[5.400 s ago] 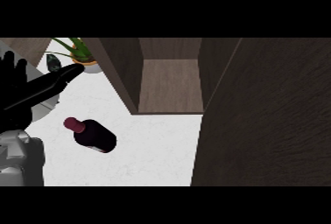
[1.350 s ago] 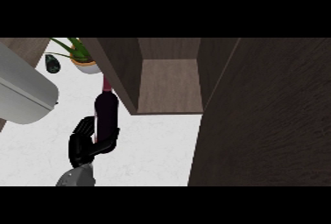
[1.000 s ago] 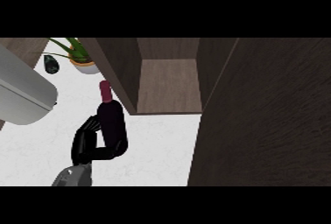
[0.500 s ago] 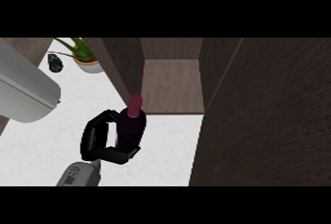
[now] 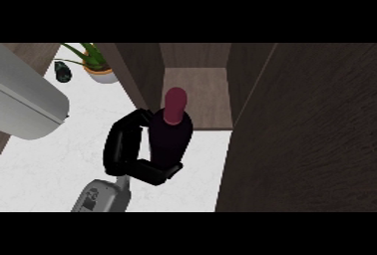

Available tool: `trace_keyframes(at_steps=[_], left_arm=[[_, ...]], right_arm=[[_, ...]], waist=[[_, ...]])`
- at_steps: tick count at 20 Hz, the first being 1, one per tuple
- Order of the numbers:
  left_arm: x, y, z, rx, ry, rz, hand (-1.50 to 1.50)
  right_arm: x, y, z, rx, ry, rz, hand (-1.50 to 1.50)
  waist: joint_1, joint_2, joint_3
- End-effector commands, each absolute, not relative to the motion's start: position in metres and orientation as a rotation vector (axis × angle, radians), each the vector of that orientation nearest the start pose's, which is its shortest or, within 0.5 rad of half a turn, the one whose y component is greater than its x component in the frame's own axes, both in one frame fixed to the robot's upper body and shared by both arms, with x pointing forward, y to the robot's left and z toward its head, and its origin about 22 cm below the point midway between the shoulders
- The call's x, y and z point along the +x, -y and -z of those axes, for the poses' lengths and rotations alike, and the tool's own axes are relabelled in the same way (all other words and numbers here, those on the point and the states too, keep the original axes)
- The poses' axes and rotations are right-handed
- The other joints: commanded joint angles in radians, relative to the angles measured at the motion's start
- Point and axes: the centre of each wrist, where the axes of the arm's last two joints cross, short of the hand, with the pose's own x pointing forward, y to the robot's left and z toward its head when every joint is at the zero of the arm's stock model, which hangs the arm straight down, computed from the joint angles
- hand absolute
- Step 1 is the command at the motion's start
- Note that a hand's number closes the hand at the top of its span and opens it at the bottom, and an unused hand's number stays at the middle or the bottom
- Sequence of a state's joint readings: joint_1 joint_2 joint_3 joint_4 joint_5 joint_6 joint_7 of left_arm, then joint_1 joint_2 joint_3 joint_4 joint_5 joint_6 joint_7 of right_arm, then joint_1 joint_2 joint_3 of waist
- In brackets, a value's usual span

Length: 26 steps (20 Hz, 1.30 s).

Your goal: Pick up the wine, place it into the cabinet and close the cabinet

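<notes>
Dark wine bottle point(image 5: 171, 137) with a red top stands upright in the left robot hand point(image 5: 119, 148), whose black fingers curl round it. It is up above the white tabletop point(image 5: 44, 164), just in front of the open wooden cabinet point(image 5: 195, 94). A potted plant point(image 5: 97, 67) sits at the back.

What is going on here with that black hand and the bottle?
The robot's left hand is curled round a dark wine bottle and holds it upright over the white counter. The bottle is just in front of the open cabinet, with what looks like the cabinet's door swung open at the right. It is not set down inside yet, so that and shutting the door are left to do.
</notes>
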State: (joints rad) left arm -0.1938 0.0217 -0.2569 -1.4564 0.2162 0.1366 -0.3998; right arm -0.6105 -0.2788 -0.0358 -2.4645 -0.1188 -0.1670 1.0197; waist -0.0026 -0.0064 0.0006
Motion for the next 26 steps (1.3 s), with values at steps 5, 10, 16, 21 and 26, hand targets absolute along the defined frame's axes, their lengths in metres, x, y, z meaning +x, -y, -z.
trace_keyframes(at_steps=[5,10,16,21,26], left_arm=[[0.285,-0.101,-0.085,-0.298,1.954,-0.039,1.50],[0.304,-0.091,-0.121,-0.263,1.928,-0.052,1.50],[0.337,-0.084,-0.123,-0.170,1.921,-0.078,1.50],[0.341,-0.067,-0.133,-0.157,1.932,-0.065,1.50],[0.356,-0.059,-0.119,-0.013,1.999,0.025,1.50]], right_arm=[[0.146,0.203,-0.287,0.201,1.968,-0.253,-1.50],[0.144,0.208,-0.289,0.179,1.975,-0.254,-1.50],[0.146,0.214,-0.287,0.172,1.985,-0.282,-1.50],[0.138,0.213,-0.290,0.183,1.982,-0.265,-1.50],[0.140,0.212,-0.286,0.199,2.002,-0.266,-1.50]], waist=[[-0.006,0.003,-0.001],[-0.007,0.004,-0.001],[-0.011,0.006,0.000],[-0.015,0.005,-0.001],[-0.021,0.007,0.000]])
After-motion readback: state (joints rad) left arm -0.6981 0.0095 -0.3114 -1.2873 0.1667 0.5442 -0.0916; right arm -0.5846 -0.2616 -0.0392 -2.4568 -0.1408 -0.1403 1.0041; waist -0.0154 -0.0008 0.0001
